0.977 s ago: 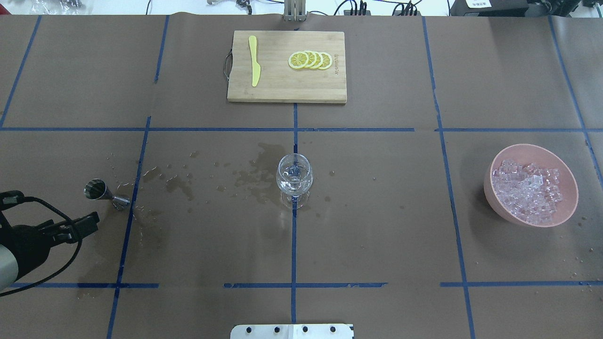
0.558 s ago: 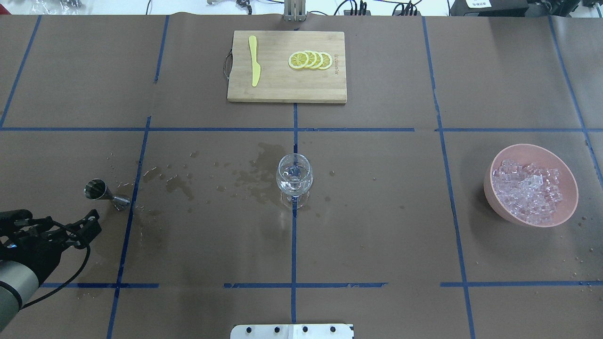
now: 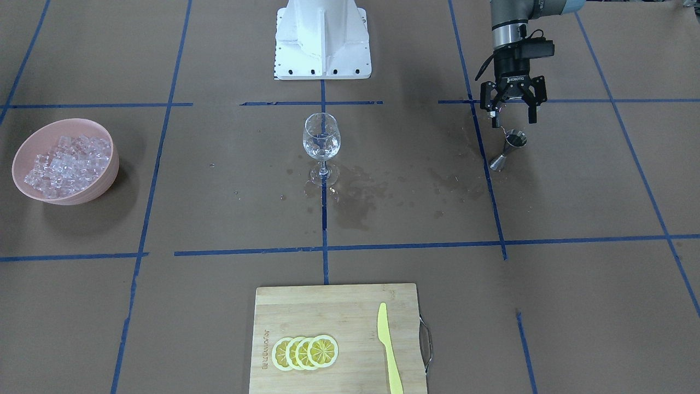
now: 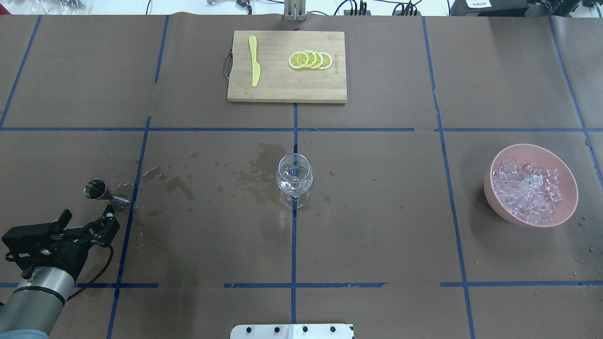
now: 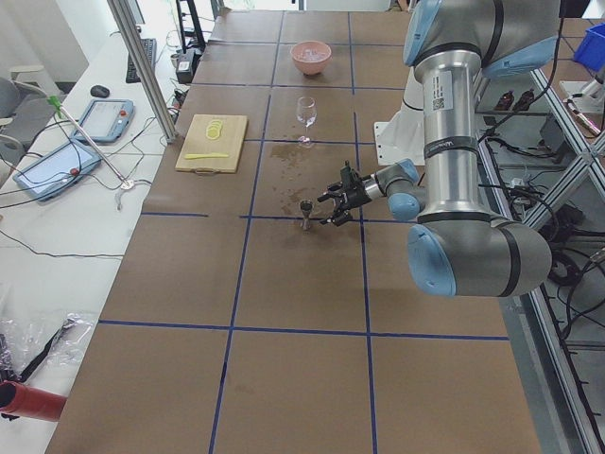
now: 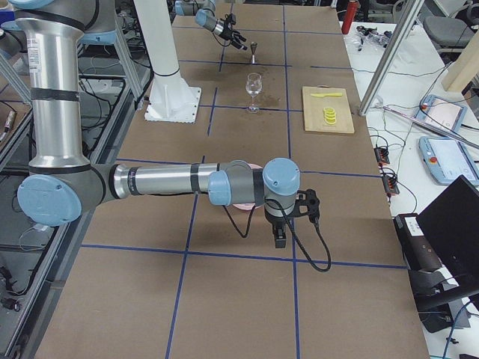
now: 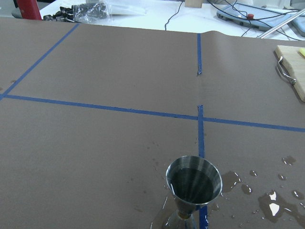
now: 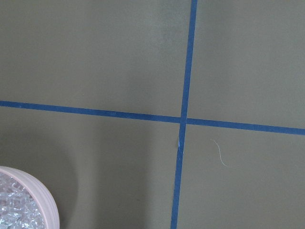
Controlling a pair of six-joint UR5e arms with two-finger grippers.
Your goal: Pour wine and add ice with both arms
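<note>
Table (image 4: 377, 226): brown-papered, gridded in blue tape (image 4: 362, 129), is carrying it all.
Centre: wine glass (image 4: 294, 181) is standing upright beside wet patches (image 4: 256, 181).
Robot's left: steel jigger (image 4: 107, 194) is standing upright.
Robot's right: pink bowl (image 4: 488, 186) is sitting.
Far edge: bamboo cutting board (image 4: 278, 89) is lying flat.

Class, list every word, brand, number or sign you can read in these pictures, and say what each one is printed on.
"ROBOTIQ": white letters on the black body of the left gripper, in the front-facing view.
Engraved mark along one edge of the cutting board: too blurred to read.
Small lettering on the left arm, in the exterior left view: too small to read.
Print on the white label beyond the table, in the overhead view: too small to read.
</note>
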